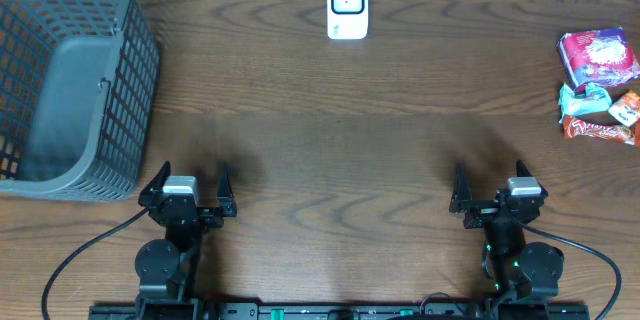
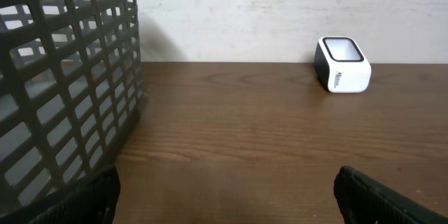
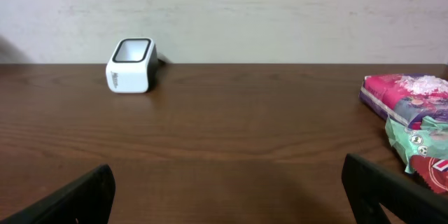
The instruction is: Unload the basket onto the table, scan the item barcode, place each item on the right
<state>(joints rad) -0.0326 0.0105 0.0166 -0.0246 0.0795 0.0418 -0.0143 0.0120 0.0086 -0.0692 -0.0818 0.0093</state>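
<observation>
**Inspector:** What stands on the left?

**Observer:** A grey mesh basket [image 1: 70, 80] sits at the far-left corner of the table [image 1: 330, 140]. Near its front wall the left gripper [image 1: 192, 180] is raised, its fingers spread wide with nothing between them.

**Inspector:** The middle?

**Observer:** The white scanner [image 1: 347, 5] stands at the far edge by the wall, its window tilted upward. The wood between it and both arms is bare.

**Inspector:** The right side?

**Observer:** The right gripper [image 1: 490, 185] sits at the near edge, also spread wide and empty. The snack packets [image 1: 598, 85] lie in a loose pile ahead of it and off to its right. They are well apart from its fingers and close to the right border of the overhead view.

**Inspector:** Which arm is nearer?

**Observer:** The right, plainly. The left would have to cross the whole table.

**Inspector:** How do the packets lie?

**Observer:** A pink packet [image 1: 597, 55] lies farthest back, with a pale green one touching it. A red bar [image 1: 600, 130] is nearest, its long axis running roughly left to right. I can read no barcode from here.

**Inspector:** Room to move?

**Observer:** Ample, in my judgement. There is open wood forward and right to the pile, then back and left to the scanner. One caution: the packets touch, so lifting one may drag its neighbour. I cannot tell whether the table edge lies just past them.
</observation>
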